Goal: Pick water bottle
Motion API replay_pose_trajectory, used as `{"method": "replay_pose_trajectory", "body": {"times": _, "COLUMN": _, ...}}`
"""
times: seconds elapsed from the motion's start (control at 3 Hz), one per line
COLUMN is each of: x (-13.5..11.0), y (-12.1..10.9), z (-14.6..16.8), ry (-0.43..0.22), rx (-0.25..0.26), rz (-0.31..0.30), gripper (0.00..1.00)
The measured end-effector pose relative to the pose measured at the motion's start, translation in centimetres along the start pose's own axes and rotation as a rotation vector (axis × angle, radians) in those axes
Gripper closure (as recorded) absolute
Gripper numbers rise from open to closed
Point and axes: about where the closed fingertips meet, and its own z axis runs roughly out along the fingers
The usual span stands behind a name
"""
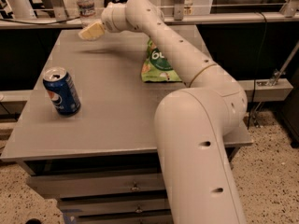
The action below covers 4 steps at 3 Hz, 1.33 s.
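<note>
The water bottle [85, 3] is a small clear bottle with a white cap and pale label band. It stands upright at the far left edge of the grey table [117, 120]. My gripper [90, 31] is stretched out over the far part of the table, just below and slightly right of the bottle, pointing left towards it. It holds nothing that I can see.
A blue Pepsi can [61, 91] stands upright near the table's left front. A green snack bag [158, 67] lies at the middle right, partly under my arm. Drawers sit under the table front. A counter rail runs behind the table.
</note>
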Motion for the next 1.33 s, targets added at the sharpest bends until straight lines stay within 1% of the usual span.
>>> {"method": "replay_pose_trajectory", "body": {"times": 0.33, "x": -0.8, "y": -0.7, "z": 1.1, "ry": -0.031, "rx": 0.018, "rz": 0.010, "gripper": 0.00}}
{"method": "replay_pose_trajectory", "body": {"times": 0.67, "x": -1.9, "y": -0.7, "z": 2.4, "ry": -0.056, "rx": 0.015, "rz": 0.022, "gripper": 0.00}}
{"method": "replay_pose_trajectory", "body": {"times": 1.0, "x": -2.5, "y": -0.5, "z": 3.3, "ry": -0.065, "rx": 0.009, "rz": 0.026, "gripper": 0.17}}
{"method": "replay_pose_trajectory", "body": {"times": 1.33, "x": -2.7, "y": -0.5, "z": 3.7, "ry": -0.066, "rx": 0.008, "rz": 0.028, "gripper": 0.42}}
